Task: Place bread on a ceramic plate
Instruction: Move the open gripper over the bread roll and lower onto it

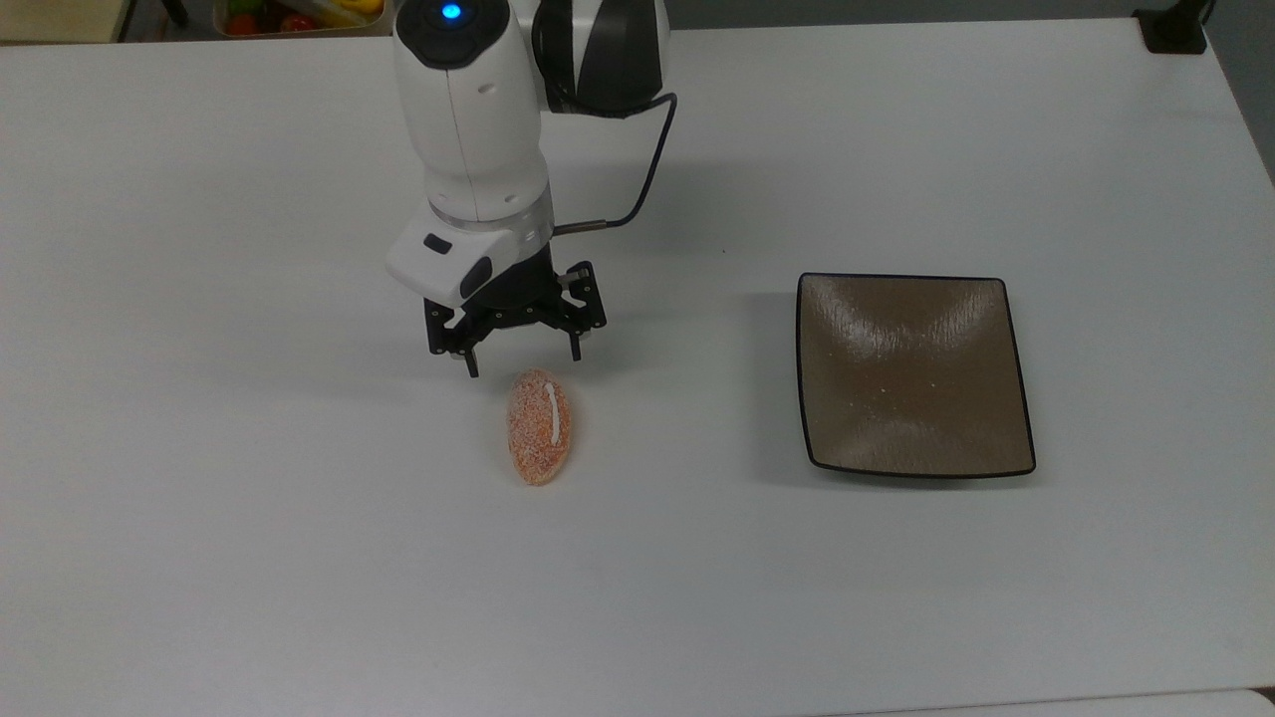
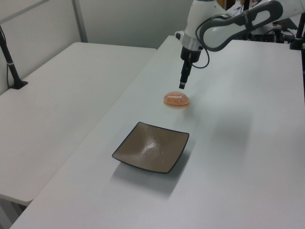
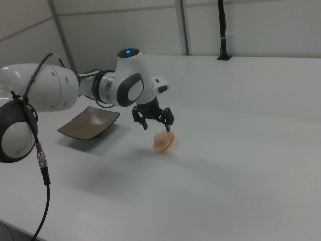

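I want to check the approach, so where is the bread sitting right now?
In the top view the bread lies on the white table near the centre, just below the open gripper and to the top view's left of the ceramic plate.

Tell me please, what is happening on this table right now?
A Franka arm holds its gripper open, just above one end of a sugar-speckled bun lying on the white table. Nothing is grasped. The square brown ceramic plate sits empty, apart from the bun, at the top view's right.

One bread [image 1: 539, 426]; one ceramic plate [image 1: 1016, 368]
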`<action>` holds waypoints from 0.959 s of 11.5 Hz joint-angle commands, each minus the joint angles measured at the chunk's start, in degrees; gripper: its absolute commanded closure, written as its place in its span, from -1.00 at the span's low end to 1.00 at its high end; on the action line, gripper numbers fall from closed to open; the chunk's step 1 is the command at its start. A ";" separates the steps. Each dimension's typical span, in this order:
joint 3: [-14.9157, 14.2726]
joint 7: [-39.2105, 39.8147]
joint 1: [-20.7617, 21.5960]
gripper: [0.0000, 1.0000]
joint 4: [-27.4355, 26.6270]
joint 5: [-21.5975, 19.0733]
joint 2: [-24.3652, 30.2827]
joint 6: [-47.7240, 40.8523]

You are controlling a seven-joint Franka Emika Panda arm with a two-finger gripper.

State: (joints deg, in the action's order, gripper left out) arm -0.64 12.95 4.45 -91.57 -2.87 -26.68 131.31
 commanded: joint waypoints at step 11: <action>-0.50 -16.21 2.40 -1.00 0.60 11.66 -8.92 13.35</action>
State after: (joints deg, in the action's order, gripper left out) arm -0.63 -1.54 6.25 -91.50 7.50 -34.97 143.60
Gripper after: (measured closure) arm 0.000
